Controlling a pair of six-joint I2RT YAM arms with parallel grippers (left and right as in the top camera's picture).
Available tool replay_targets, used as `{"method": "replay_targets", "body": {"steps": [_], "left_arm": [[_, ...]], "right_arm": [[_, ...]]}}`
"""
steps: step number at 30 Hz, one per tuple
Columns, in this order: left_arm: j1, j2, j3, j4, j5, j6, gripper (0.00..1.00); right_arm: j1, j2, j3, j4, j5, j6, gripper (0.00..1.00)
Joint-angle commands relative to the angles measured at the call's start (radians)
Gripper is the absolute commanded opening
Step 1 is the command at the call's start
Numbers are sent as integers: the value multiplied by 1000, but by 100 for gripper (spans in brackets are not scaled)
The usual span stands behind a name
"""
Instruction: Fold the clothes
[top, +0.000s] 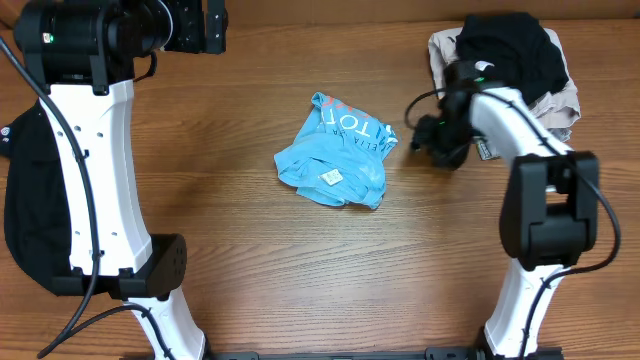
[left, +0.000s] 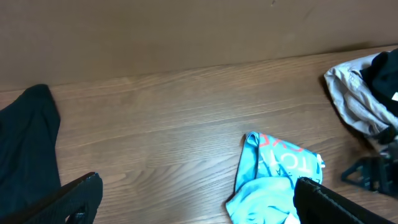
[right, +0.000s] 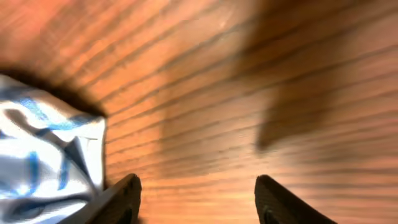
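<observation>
The blue T-shirt (top: 335, 150) lies crumpled, its lettered end toward the far right; left fingers (left: 71, 200) and right fingers (right: 121, 202) are spread apart, holding nothing.

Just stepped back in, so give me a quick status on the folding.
Left hand open, off at far left. Right hand open, empty, beside blue T-shirt. Shirt crumpled, not yet folded. Nothing blocking it.

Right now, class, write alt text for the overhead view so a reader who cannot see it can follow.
A crumpled light blue T-shirt lies in the middle of a wooden table, with the right gripper open just beside it. A heap of black and beige clothes sits at the far right corner; a black garment lies at the left edge.
</observation>
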Motion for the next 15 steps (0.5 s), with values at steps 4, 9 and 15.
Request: {"method": "replay_targets", "body": {"steps": [4, 9, 15], "left_arm": [[3, 4, -3, 4, 16, 17, 100], [3, 4, -3, 1, 16, 17, 100], [3, 4, -3, -7, 15, 18, 100]], "right_arm": [[30, -21, 146, -75, -133, 25, 68], [116, -18, 82, -30, -132, 230, 76], [250, -18, -15, 70, -130, 451, 78]]}}
